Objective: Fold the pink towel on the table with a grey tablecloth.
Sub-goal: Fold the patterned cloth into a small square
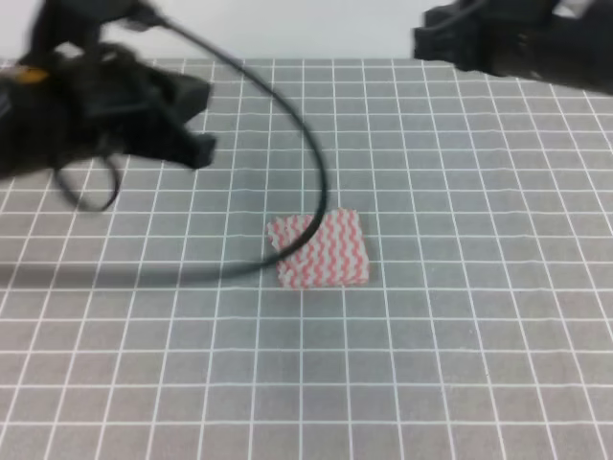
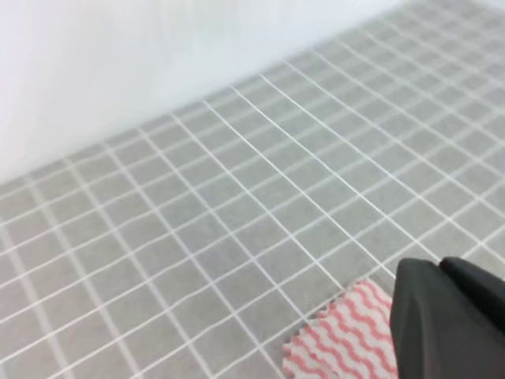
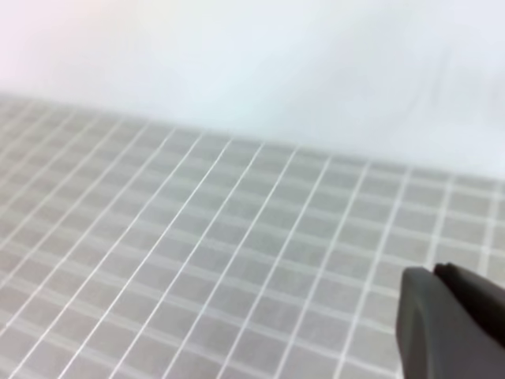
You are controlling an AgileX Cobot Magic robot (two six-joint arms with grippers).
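Observation:
The pink towel (image 1: 324,251) lies near the middle of the table with a grey tablecloth (image 1: 450,364) as a small, roughly square zigzag-striped patch about two grid cells wide. My left gripper (image 1: 198,146) hovers blurred at the upper left, well clear of the cloth. In the left wrist view its dark fingers (image 2: 442,272) press together at the lower right, with a corner of the towel (image 2: 343,343) just left of them. My right gripper (image 1: 428,43) stays at the top right, far from the towel. Its fingers (image 3: 434,272) also look shut and hold nothing.
A black cable (image 1: 318,172) from the left arm arcs down across the towel's left part and runs back left along the cloth. A pale wall (image 2: 158,55) borders the table's far edge.

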